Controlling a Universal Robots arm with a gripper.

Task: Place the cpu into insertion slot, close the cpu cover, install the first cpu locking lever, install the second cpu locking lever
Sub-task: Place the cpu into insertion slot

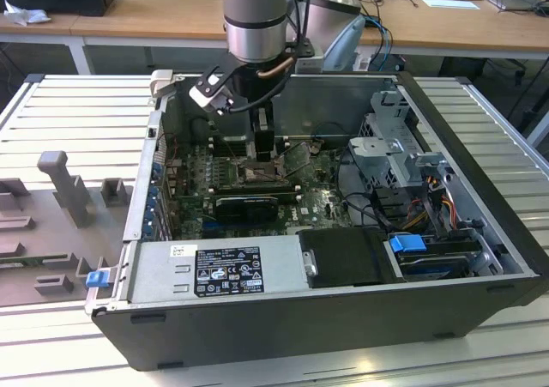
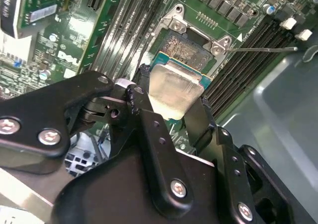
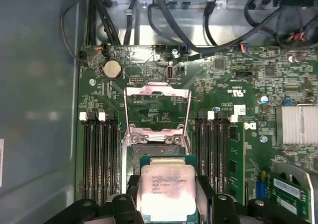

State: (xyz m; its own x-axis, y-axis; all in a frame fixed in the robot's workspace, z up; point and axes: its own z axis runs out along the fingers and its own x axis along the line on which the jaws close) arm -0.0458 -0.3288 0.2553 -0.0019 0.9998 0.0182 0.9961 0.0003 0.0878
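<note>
Silver cpu (image 3: 166, 190) sits clamped in the pincer (image 3: 168, 186), over the insertion slot (image 2: 186, 51). The cpu cover (image 3: 156, 91) stands raised.

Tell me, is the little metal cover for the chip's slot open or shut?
Open. The cpu cover stands flipped up off the insertion slot, whose contacts show bare.

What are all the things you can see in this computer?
silver-grey square cpu chip: one, silver-grey, in the claw above the slot.
black-framed square insertion slot: one, black, on the motherboard, uncovered.
thin metal cpu cover frame: one, silvery, flipped open beside the slot.
green motherboard: one, green, inside the case.
long black memory slots: two groups, black, flanking the slot.
grey power supply box: one, grey, in the case.
black computer case: one, black, lying open.
robot arm: one, grey, above the case.
black claw: one, black, shut on the chip.
</note>
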